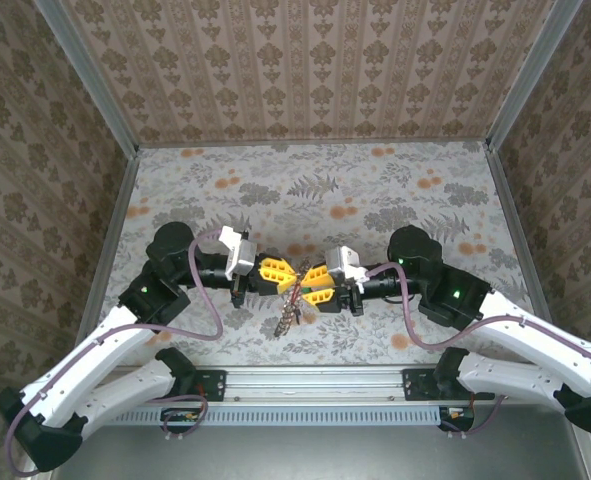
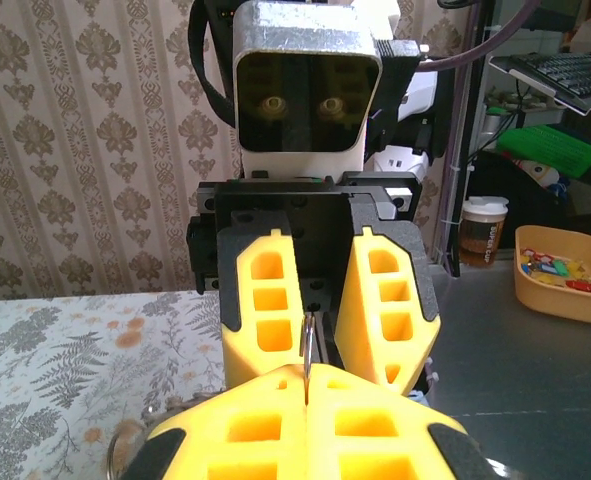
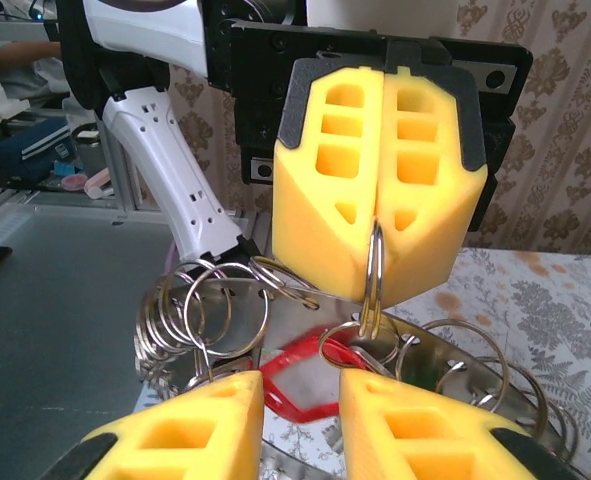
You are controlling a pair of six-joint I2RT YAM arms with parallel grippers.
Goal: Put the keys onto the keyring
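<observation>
Floral worktop (image 1: 395, 200), damask-papered walls (image 1: 305, 60). Near 6 o'clock, left gripper (image 3: 379, 200) clenched on a ring (image 3: 374, 270); right gripper (image 3: 300, 405) released around a red tag (image 3: 278, 385).

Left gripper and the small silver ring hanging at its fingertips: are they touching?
Touching. The right wrist view shows the left gripper shut, with the small silver ring pinched in the seam between its fingertips and hanging below them.

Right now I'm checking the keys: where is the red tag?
Right wrist view: the red tag hangs among rings under the left gripper, just beyond the right gripper.
</observation>
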